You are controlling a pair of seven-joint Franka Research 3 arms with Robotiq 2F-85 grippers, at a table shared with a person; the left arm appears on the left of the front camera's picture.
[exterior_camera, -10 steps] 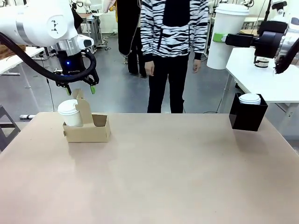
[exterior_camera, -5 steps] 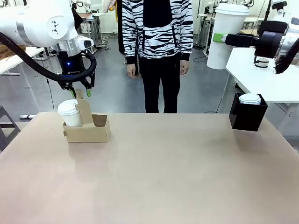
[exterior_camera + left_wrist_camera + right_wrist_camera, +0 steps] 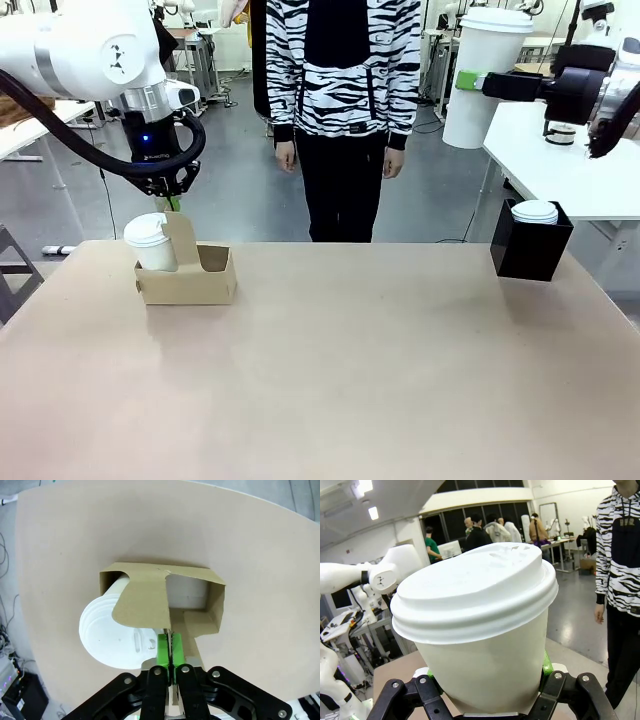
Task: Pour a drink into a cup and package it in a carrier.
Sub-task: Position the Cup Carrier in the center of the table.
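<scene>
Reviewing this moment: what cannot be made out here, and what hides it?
Right wrist view: what is inside the cup held by the right gripper; its lid covers it.
Front view: the lower part of the second cup, behind the wall of the carrier.
Front view: what lies under the white lid in the black box; its wall hides it.

Your left gripper (image 3: pixel 172 200) hung spread wide above the carrier (image 3: pixel 188 282) a second ago. Now its green pads (image 3: pixel 164 649) are pinched together on the top edge of the carrier's handle tab (image 3: pixel 181 235), and it sits lower, closer to the carrier. The person (image 3: pixel 340 90) has stepped sideways toward the carrier's side.
</scene>
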